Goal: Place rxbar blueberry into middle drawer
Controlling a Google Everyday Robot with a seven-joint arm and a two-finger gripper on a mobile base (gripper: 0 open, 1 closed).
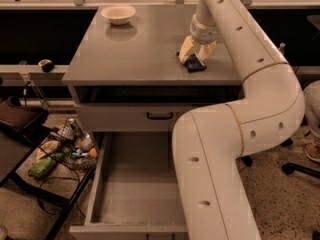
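Observation:
The rxbar blueberry [194,64], a small dark blue bar, lies on the grey cabinet top [140,49] near its right front part. My gripper [196,54] comes down from above and sits right over the bar, at its far end. The middle drawer [134,180] is pulled out wide below the cabinet front, with a bare grey floor and low side walls. My big white arm [220,149] crosses in front of the drawer's right side and hides it.
A pale bowl [118,14] stands at the back left of the cabinet top. A shut drawer front with a black loop handle [160,116] sits above the open drawer. A wire basket of clutter [67,144] stands at the left, and chair legs [300,164] at the right.

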